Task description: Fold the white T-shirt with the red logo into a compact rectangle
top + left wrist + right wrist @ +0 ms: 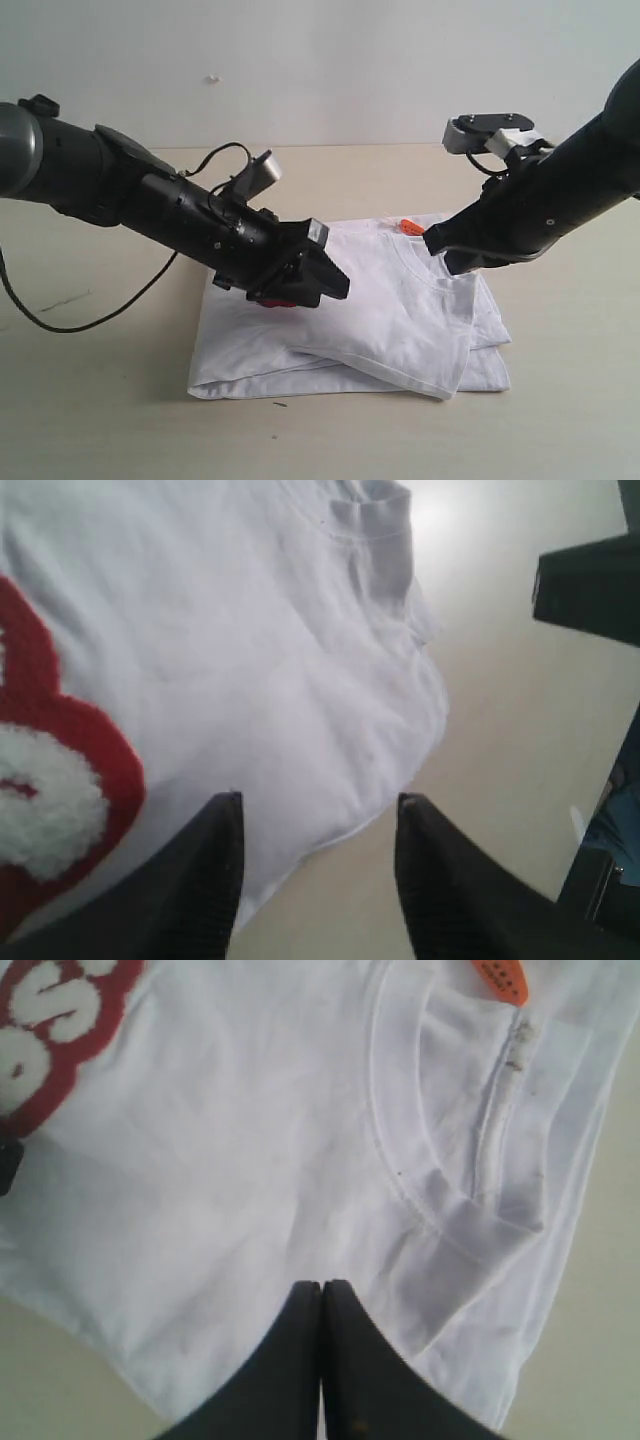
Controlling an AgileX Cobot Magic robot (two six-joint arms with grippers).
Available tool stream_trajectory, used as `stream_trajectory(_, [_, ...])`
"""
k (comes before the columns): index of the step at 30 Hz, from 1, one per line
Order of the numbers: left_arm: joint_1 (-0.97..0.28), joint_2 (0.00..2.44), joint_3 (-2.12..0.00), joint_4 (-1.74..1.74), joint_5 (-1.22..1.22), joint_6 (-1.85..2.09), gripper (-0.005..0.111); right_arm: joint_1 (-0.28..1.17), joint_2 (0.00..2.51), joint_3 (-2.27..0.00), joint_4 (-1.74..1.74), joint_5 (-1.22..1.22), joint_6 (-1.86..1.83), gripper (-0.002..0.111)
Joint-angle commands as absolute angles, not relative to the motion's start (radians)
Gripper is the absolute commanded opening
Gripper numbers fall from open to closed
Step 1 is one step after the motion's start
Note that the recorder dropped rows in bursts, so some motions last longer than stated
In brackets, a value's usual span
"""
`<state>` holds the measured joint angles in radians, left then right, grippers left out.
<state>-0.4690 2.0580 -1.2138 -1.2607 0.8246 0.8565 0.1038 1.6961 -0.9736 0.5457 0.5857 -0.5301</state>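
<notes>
The white T-shirt (pixel 400 320) lies partly folded on the table, its ribbed collar (pixel 440 1220) and orange tag (pixel 408 226) toward the back right. A bit of the red logo (pixel 278 301) shows under my left gripper (pixel 335 285); it is also at the edge of both wrist views: red logo (pixel 60 780), red logo (pixel 60 1020). In the left wrist view the left gripper (pixel 318 805) stands open above the shirt's folded edge (pixel 330 830), nothing between its fingers. My right gripper (pixel 322 1285) is shut and empty, hovering over the cloth (pixel 250 1160) beside the collar.
The beige table (pixel 100 400) extends all round the shirt, with a plain wall behind. A black cable (pixel 40 320) loops on the table at the left. The right arm (pixel 590 585) shows dark at the edge of the left wrist view.
</notes>
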Motion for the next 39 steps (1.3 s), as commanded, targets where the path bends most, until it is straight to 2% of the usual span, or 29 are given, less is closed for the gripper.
stream_trajectory(1, [-0.47,2.102,-1.213,-1.266,0.815,0.853,0.047,0.105,1.764,-0.975,0.57,0.471,-0.53,0.0])
stream_trajectory(18, [-0.47,2.175,-1.213,-1.239,0.853,0.856,0.047,0.105,1.951,-0.977,0.577,0.29,-0.53,0.0])
stream_trajectory(31, [-0.467,2.175,-1.213,-0.978,0.852,0.714,0.047,0.105,1.99,-0.977,0.696,0.401,-0.653,0.0])
stream_trajectory(39, [-0.434,2.175,-1.213,-0.954,0.938,0.701,0.047,0.105,1.99,-0.977,0.792,0.48,-0.742,0.0])
